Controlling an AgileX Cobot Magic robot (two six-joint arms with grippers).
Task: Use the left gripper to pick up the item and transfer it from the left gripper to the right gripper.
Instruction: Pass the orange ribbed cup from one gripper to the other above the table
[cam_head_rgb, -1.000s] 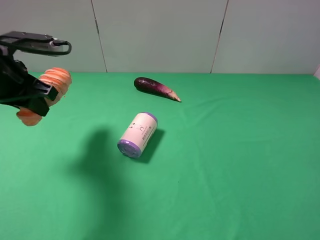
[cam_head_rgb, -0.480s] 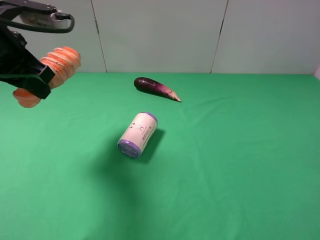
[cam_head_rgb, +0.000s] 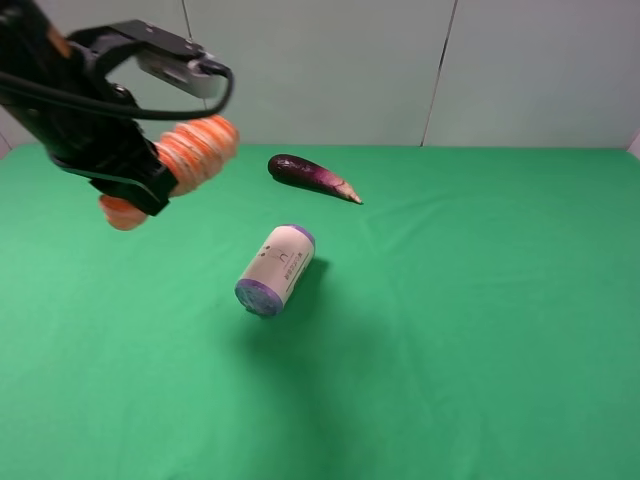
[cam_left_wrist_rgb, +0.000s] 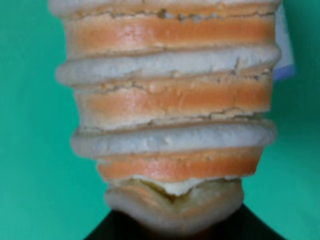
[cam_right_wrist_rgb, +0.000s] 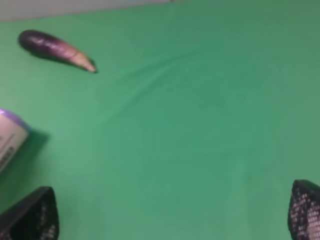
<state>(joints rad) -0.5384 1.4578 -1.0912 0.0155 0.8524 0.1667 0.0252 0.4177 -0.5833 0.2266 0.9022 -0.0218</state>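
The item, an orange roll with cream spiral ribs (cam_head_rgb: 195, 148), hangs in the air over the left part of the green table (cam_head_rgb: 480, 320), tilted, with one end up to the right. My left gripper (cam_head_rgb: 148, 178) is shut on its lower middle. In the left wrist view the roll (cam_left_wrist_rgb: 170, 100) fills the frame and only a dark edge of the gripper shows below it. My right gripper (cam_right_wrist_rgb: 167, 217) is out of the high view. In its wrist view its two dark fingertips (cam_right_wrist_rgb: 30, 217) stand wide apart and empty above the cloth.
A white cylinder with purple ends (cam_head_rgb: 275, 268) lies near the table's middle, below and right of the held roll. A dark purple eggplant (cam_head_rgb: 312, 177) lies behind it near the back edge. Both also show in the right wrist view: the eggplant (cam_right_wrist_rgb: 55, 47) and the cylinder (cam_right_wrist_rgb: 7, 137).
My left arm has carried the roll to the right, from the far left edge toward the middle, and turned it. The cylinder and eggplant have not moved.
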